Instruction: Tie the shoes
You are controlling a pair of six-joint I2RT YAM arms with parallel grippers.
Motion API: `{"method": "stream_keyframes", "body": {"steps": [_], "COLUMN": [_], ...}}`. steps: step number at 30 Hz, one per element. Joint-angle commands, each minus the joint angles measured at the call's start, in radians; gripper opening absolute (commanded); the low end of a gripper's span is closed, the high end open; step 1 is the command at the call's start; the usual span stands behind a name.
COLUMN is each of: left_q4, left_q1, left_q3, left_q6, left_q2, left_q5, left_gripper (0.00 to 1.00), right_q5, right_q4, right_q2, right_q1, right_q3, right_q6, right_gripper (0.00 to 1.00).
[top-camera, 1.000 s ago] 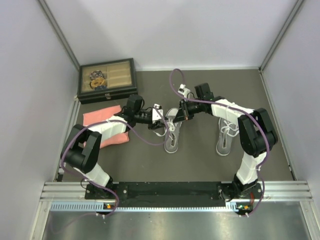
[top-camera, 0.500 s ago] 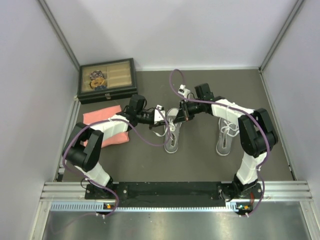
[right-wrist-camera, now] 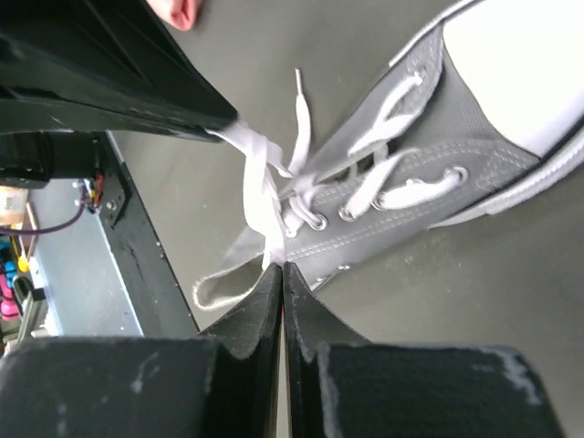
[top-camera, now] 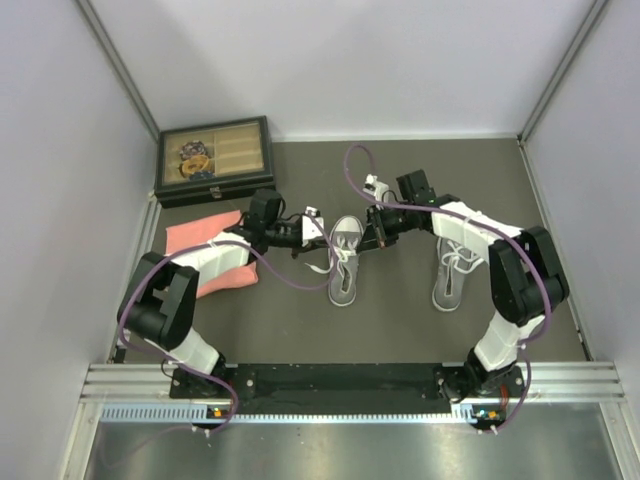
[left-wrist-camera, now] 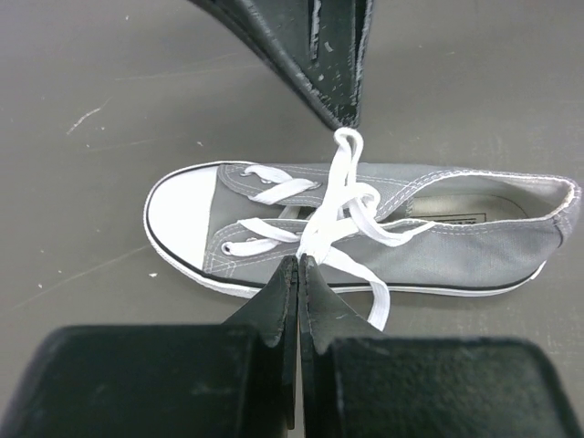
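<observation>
Two small grey sneakers with white toe caps lie on the dark table. The middle shoe [top-camera: 343, 270] sits between both grippers; the other shoe [top-camera: 450, 275] lies to its right, laces tied in a bow. My left gripper [top-camera: 322, 233] is shut on a white lace [left-wrist-camera: 333, 205] of the middle shoe [left-wrist-camera: 438, 233]. My right gripper [top-camera: 368, 233] is shut on another strand of that lace [right-wrist-camera: 260, 196], on the opposite side of the shoe [right-wrist-camera: 429, 155]. The laces cross in a knot over the eyelets. In the left wrist view the lace loops up to the right gripper's fingers [left-wrist-camera: 328, 64].
A folded pink cloth [top-camera: 197, 236] lies under the left arm. A dark jewellery box [top-camera: 213, 158] stands at the back left. White walls close off the back and both sides. The metal rail with the arm bases [top-camera: 350, 385] runs along the near edge.
The two grippers have drawn apart, the right one to the right and the left one slightly left, pulling the laces out to either side over the middle shoe.
</observation>
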Motion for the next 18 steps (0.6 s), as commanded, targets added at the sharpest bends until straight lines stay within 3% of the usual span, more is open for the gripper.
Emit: {"method": "stream_keyframes", "body": {"steps": [1,18], "left_q4": [-0.007,0.105], "left_q1": [0.006,0.052], "left_q3": [-0.019,-0.016], "left_q6": [-0.013,-0.243], "left_q2": [-0.039,0.008], "left_q5": [0.009,-0.041], "left_gripper": [0.0,0.0], "right_q5": [0.036,0.088], "right_q4": [-0.053,-0.107], "right_q2": [-0.053,-0.073], "right_q1": [-0.018,-0.048], "right_q3": [-0.019,-0.044], "right_q6": [-0.061,-0.128], "right_gripper": [0.0,0.0]}}
